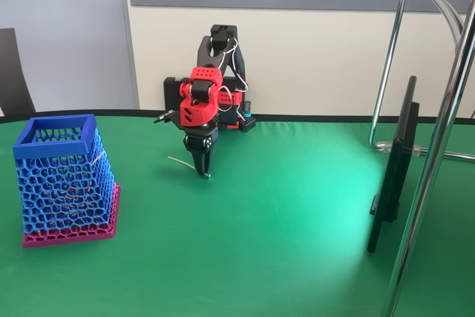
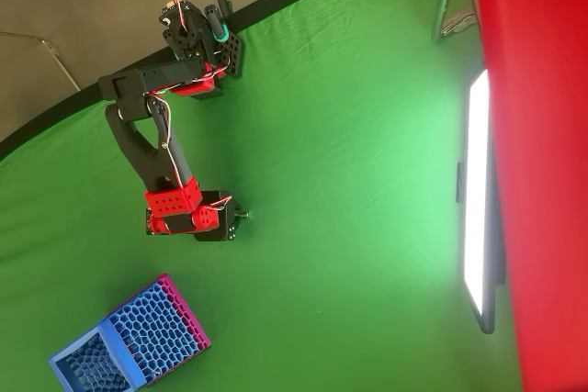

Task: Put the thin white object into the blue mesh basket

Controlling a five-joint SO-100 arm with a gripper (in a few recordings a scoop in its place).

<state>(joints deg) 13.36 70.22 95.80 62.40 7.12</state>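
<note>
The thin white object (image 1: 180, 162) is a slender pale strand sticking out to the left from my fingertips, just above the green cloth. My gripper (image 1: 202, 172) points straight down near the middle of the table, its dark fingers closing around the strand's right end. From overhead, the red wrist covers the gripper (image 2: 219, 228) and hides most of the strand. The blue mesh basket (image 1: 63, 176) stands upright on its magenta base at the left of the table, well apart from the gripper. In the overhead view the basket (image 2: 129, 341) sits at the bottom left.
A flat dark monitor (image 1: 393, 176) stands edge-on at the right, seen as a bright screen (image 2: 478, 199) from above. A chrome stand (image 1: 438, 146) rises beside it. The arm's base (image 1: 223, 94) is at the table's back edge. Green cloth (image 1: 282, 243) lies between gripper and basket.
</note>
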